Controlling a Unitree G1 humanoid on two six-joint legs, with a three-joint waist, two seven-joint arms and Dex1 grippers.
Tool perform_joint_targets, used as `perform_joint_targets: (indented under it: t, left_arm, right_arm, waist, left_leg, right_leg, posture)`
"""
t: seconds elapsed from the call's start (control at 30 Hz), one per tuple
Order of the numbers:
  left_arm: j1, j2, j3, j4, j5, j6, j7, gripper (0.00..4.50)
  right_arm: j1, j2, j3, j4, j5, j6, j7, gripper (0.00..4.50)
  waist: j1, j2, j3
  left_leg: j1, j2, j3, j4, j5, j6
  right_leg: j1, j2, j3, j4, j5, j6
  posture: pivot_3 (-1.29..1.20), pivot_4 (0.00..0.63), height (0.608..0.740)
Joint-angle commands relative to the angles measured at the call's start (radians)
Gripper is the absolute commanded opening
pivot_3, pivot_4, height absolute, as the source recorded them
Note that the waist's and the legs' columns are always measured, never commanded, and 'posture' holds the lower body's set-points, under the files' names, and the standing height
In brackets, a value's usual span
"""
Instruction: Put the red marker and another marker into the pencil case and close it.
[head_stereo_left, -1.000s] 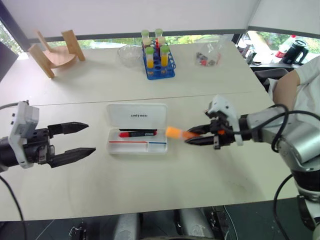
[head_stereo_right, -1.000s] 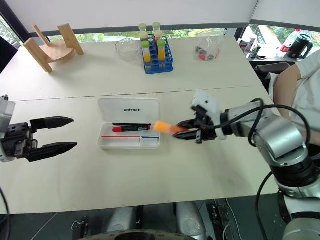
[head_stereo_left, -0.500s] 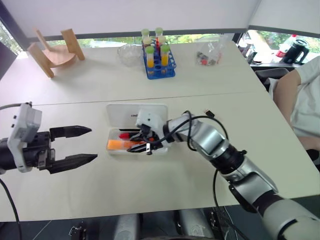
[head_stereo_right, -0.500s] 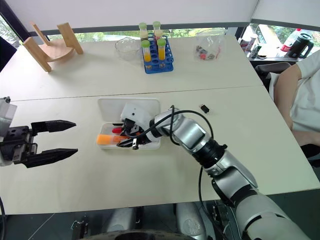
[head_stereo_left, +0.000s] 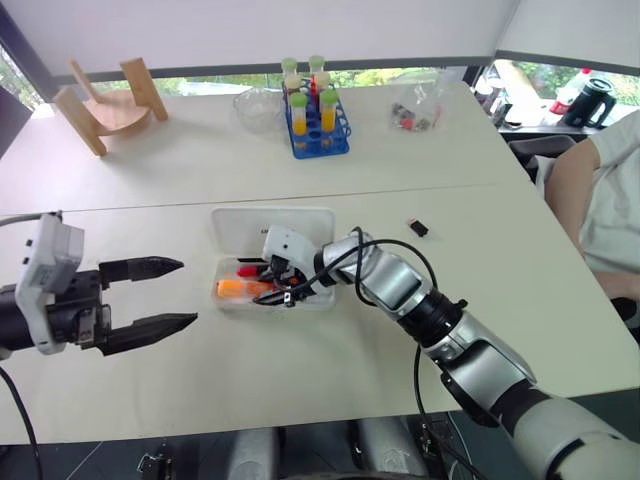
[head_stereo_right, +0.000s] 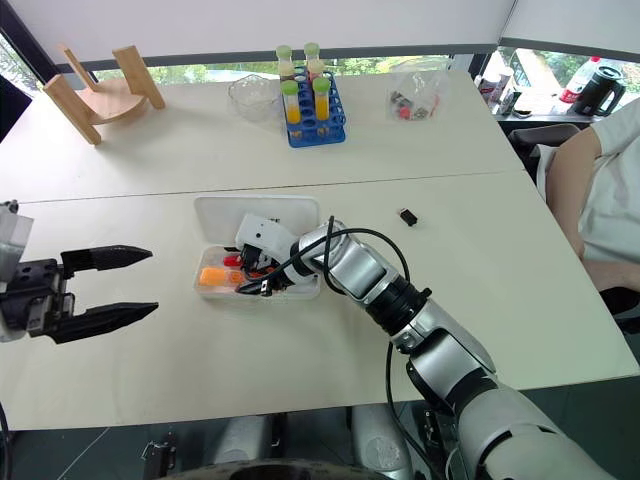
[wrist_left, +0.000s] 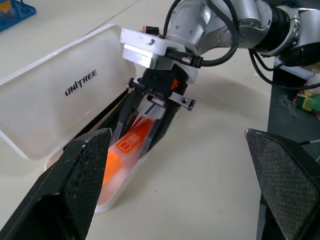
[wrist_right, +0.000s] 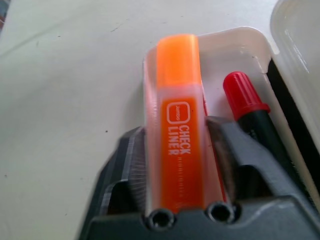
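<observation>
— Your right jaws first: what's between them?

— My right gripper (wrist_left: 150, 131) is down in the pencil case (head_stereo_left: 300, 228), its two fingers (wrist_right: 131, 165) on either side of the orange highlighter (wrist_right: 179, 145). They sit close by its sides, parted a little; I cannot tell whether they press it or have let go. The highlighter lies flat in the tray, at the end nearer my left arm.

— And the red marker?

— Just beside the highlighter, in the same tray, on the lid's side. The red marker (wrist_right: 245, 97) lies along the tray with its red end by the highlighter's tip. The lid stands open behind it, lettering showing.

— Your left?

— My left gripper (head_stereo_left: 158, 295) hovers over the table (head_stereo_left: 330, 360) beside the case, apart from it, fingers spread wide and holding nothing.

— Farther off?

— A blue tube rack (head_stereo_left: 318, 125), a wooden stand (head_stereo_left: 105, 105).
</observation>
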Motion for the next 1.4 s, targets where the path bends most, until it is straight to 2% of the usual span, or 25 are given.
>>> perform_joint_targets:
  t: [0.03, 0.07, 0.1, 0.27, 0.3, 0.43, 0.5, 0.57, 0.7, 0.8, 1.0, 1.2, 1.37, 1.4]
  left_arm:
    - [-0.013, 0.0, 0.021, -0.006, -0.01, -0.017, 0.006, 4.4]
    - [-0.015, 0.0, 0.019, -0.005, -0.01, -0.018, 0.006, 4.4]
    - [-0.017, 0.0, 0.018, -0.003, -0.009, -0.019, 0.006, 4.4]
    - [-0.02, -0.002, 0.002, -0.001, -0.005, -0.024, 0.002, 4.4]
    - [-0.021, -0.004, -0.006, -0.004, -0.005, -0.027, 0.003, 4.4]
    - [-0.042, -0.026, -0.062, -0.016, -0.003, -0.044, 0.025, 4.4]
    - [-0.05, -0.031, -0.081, -0.011, 0.006, -0.054, 0.026, 4.4]
    - [-0.071, -0.033, -0.104, 0.0, 0.012, -0.062, 0.029, 4.4]
    - [-0.127, -0.032, -0.163, 0.029, 0.025, -0.08, 0.023, 4.4]
    - [-0.149, -0.031, -0.191, 0.039, 0.035, -0.088, 0.02, 4.4]
    - [-0.181, -0.023, -0.206, 0.052, 0.048, -0.092, 0.025, 4.4]
    - [-0.168, -0.024, -0.192, 0.035, 0.043, -0.082, 0.039, 4.4]
    - [-0.166, -0.019, -0.186, 0.032, 0.038, -0.079, 0.048, 4.4]
    - [-0.166, -0.018, -0.186, 0.033, 0.038, -0.078, 0.049, 4.4]
  right_arm:
    - [-0.026, 0.022, -0.034, -0.024, 0.0, 0.002, 0.006, 3.81]
    - [-0.027, 0.025, -0.037, -0.026, 0.002, 0.006, 0.006, 4.35]
    - [-0.029, 0.027, -0.043, -0.031, 0.004, 0.012, 0.007, 4.47]
    - [-0.061, -0.027, -0.174, -0.134, 0.055, 0.095, -0.004, 4.47]
    - [-0.064, -0.06, -0.228, -0.166, 0.073, 0.13, -0.01, 4.47]
    - [0.024, -0.334, -0.572, -0.344, 0.152, 0.36, -0.061, 4.47]
    - [0.095, -0.418, -0.633, -0.391, 0.146, 0.395, -0.097, 4.47]
    - [0.157, -0.467, -0.689, -0.384, 0.136, 0.409, -0.14, 4.47]
    - [0.235, -0.477, -0.715, -0.242, 0.083, 0.285, -0.223, 4.47]
    - [0.244, -0.448, -0.691, -0.089, 0.077, 0.136, -0.212, 4.47]
    - [0.168, -0.41, -0.642, 0.273, 0.041, -0.084, -0.166, 4.47]
    - [0.114, -0.392, -0.613, 0.431, 0.014, -0.189, -0.129, 4.47]
    - [0.135, -0.386, -0.593, 0.37, 0.012, -0.18, -0.097, 2.28]
    - [0.138, -0.386, -0.596, 0.352, 0.015, -0.173, -0.095, 1.67]
  waist:
    - [0.0, 0.0, 0.0]
    - [0.0, 0.0, 0.0]
    - [0.0, 0.0, 0.0]
    - [0.001, 0.0, 0.0]
    - [0.003, 0.0, 0.0]
    - [0.038, 0.0, 0.0]
    - [0.055, -0.001, 0.0]
    - [0.05, -0.001, -0.001]
    - [0.021, 0.0, 0.0]
    - [0.007, 0.0, 0.0]
    - [-0.002, 0.001, 0.001]
    - [-0.001, 0.0, 0.0]
    - [-0.002, 0.0, 0.0]
    - [-0.002, 0.0, 0.0]
  left_leg:
    - [0.0, 0.0, 0.0, 0.0, 0.0, 0.0]
    - [0.0, 0.0, 0.0, 0.0, 0.0, 0.0]
    - [0.0, 0.0, 0.0, 0.0, 0.0, 0.0]
    - [0.0, 0.0, -0.001, 0.0, 0.0, 0.0]
    - [0.0, 0.0, -0.001, 0.0, 0.0, 0.0]
    - [-0.001, -0.002, -0.001, 0.0, 0.0, 0.0]
    - [-0.002, -0.004, 0.0, 0.0, 0.0, 0.0]
    - [-0.002, -0.004, 0.001, -0.001, -0.001, 0.0]
    - [0.001, -0.001, 0.005, -0.001, 0.0, 0.001]
    - [0.002, 0.0, 0.008, -0.001, 0.0, 0.001]
    - [0.002, 0.0, 0.008, -0.001, 0.0, 0.001]
    - [0.002, 0.0, 0.008, 0.0, 0.0, 0.001]
    - [0.002, 0.0, 0.008, 0.0, 0.0, 0.001]
    - [0.002, 0.0, 0.008, 0.0, 0.0, 0.001]
  right_leg:
    - [0.0, 0.0, 0.0, 0.0, 0.0, 0.0]
    - [0.0, 0.0, 0.0, 0.0, 0.0, 0.0]
    - [0.0, 0.0, 0.0, 0.0, 0.0, 0.0]
    - [0.0, 0.0, 0.0, 0.0, 0.0, 0.0]
    - [0.0, 0.0, 0.0, 0.0, 0.0, 0.0]
    - [0.001, -0.003, -0.001, -0.002, 0.0, 0.0]
    - [0.002, -0.004, -0.001, -0.004, 0.0, 0.0]
    - [0.002, -0.003, -0.001, -0.005, 0.0, 0.0]
    - [0.001, 0.0, 0.001, -0.002, 0.0, 0.0]
    - [0.001, 0.0, 0.004, 0.0, 0.0, 0.0]
    - [0.001, 0.0, 0.004, -0.001, 0.0, 0.0]
    - [0.002, 0.0, 0.005, -0.001, 0.0, 0.0]
    - [0.001, 0.001, 0.005, 0.0, 0.0, 0.0]
    - [0.001, 0.001, 0.005, 0.0, 0.0, 0.0]
  posture:
    - [0.0, 0.15, 0.74]
    - [0.0, 0.15, 0.74]
    - [0.0, 0.15, 0.74]
    - [0.0, 0.15, 0.74]
    - [0.0, 0.15, 0.74]
    - [0.0, 0.15, 0.74]
    - [0.0, 0.15, 0.74]
    - [0.0, 0.15, 0.74]
    - [0.0, 0.15, 0.74]
    - [0.0, 0.15, 0.74]
    - [0.0, 0.15, 0.74]
    - [0.0, 0.15, 0.74]
    - [0.0, 0.15, 0.74]
    - [0.0, 0.15, 0.74]
